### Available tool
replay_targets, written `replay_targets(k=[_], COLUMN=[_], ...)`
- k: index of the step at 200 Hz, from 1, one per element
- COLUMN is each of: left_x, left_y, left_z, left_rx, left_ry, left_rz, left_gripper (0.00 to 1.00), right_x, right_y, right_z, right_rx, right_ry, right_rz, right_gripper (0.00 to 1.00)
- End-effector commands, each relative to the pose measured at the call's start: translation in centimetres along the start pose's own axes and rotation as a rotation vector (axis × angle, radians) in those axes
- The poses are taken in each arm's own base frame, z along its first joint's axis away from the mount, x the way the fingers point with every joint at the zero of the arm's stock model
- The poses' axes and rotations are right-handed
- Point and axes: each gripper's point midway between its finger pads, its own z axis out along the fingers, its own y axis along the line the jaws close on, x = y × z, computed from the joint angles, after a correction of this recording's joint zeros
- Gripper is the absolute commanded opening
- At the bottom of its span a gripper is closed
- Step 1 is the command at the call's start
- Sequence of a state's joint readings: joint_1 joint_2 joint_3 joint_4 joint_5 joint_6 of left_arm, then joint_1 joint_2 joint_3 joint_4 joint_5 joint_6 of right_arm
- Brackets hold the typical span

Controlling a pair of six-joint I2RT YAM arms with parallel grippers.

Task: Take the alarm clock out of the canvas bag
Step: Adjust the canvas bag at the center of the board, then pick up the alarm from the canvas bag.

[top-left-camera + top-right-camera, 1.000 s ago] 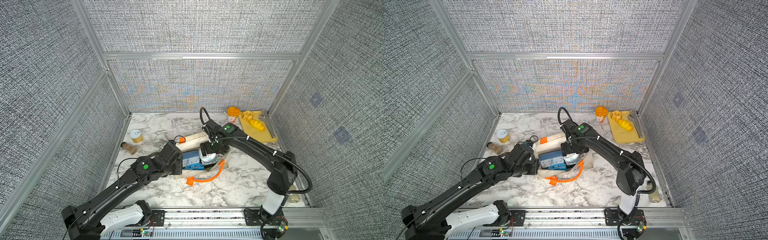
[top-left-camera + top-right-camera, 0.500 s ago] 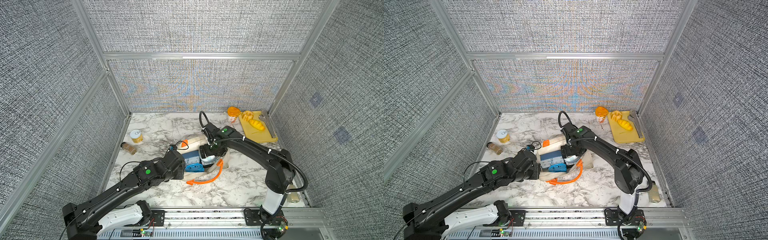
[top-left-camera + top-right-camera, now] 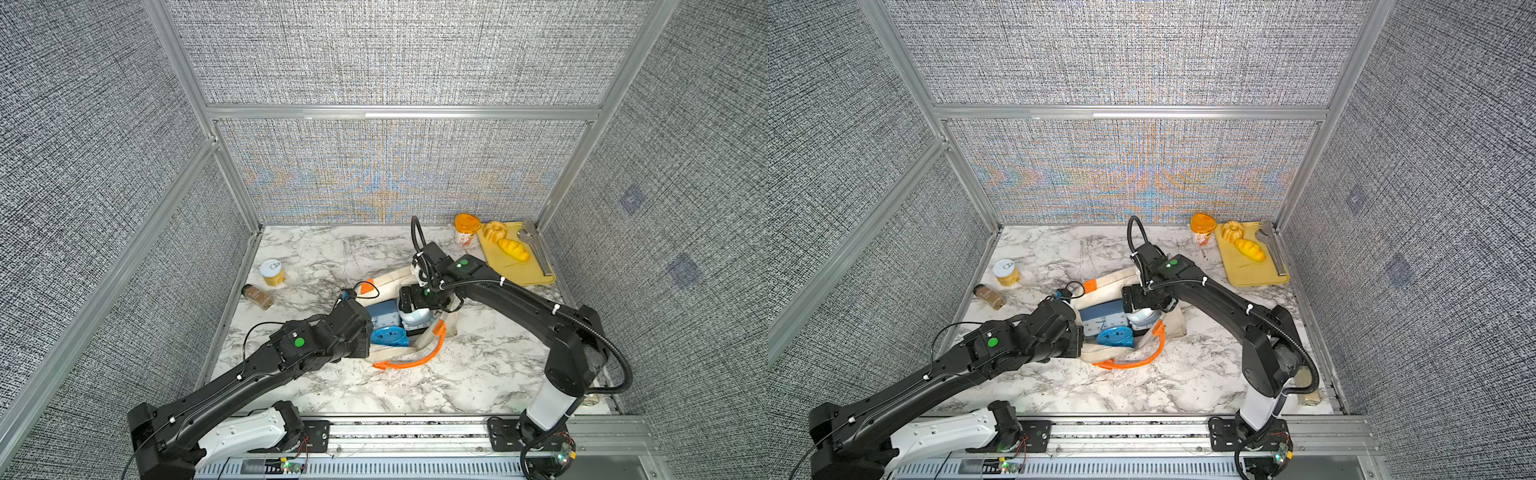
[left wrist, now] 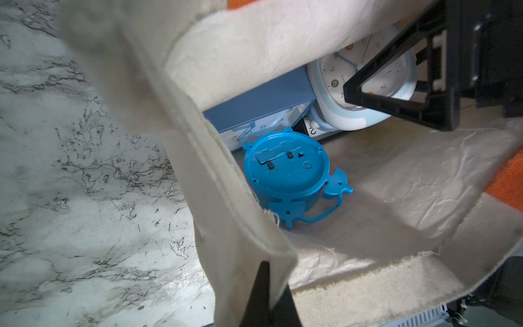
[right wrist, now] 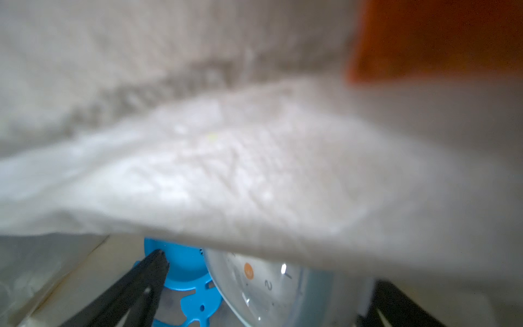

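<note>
The cream canvas bag stands upright on the marble, mouth open, with one orange handle spread on the table. Four clocks lie inside. A pale blue alarm clock sits between the spread fingers of my right gripper, which is open. Beside it are a bright blue round clock, back up, and a blue box-shaped clock. My left gripper is shut on the bag's front rim.
A yellow-labelled can and a spice jar stand at the left. At the back right are an orange-lidded cup and a yellow cutting board with two pastries and a metal tool. Mesh walls close in three sides.
My left arm has sunk a little with the bag's rim. My right gripper has shifted slightly right and lower into the bag.
</note>
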State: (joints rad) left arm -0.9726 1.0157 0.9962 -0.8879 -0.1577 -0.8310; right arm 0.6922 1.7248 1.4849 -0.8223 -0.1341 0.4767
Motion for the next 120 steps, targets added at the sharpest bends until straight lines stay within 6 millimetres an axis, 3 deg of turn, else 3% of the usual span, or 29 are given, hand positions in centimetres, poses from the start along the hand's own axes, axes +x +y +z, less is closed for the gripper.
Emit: replay_targets(k=[1, 120], left_x=[-0.2, -0.1], left_y=[-0.3, -0.4], left_z=[0.3, 0.7], left_rx=[0.008, 0.01], left_ry=[-0.006, -0.001], left_rz=[0.003, 0.013], left_gripper=[0.0, 0.0], right_x=[-0.6, -0.7], right_y=[0.7, 1.8], right_z=[-0.1, -1.0], right_rx=[-0.047, -0.258], right_ry=[-0.025, -0.023], right_rz=[0.024, 0.074], right_gripper=[0.98, 0.87])
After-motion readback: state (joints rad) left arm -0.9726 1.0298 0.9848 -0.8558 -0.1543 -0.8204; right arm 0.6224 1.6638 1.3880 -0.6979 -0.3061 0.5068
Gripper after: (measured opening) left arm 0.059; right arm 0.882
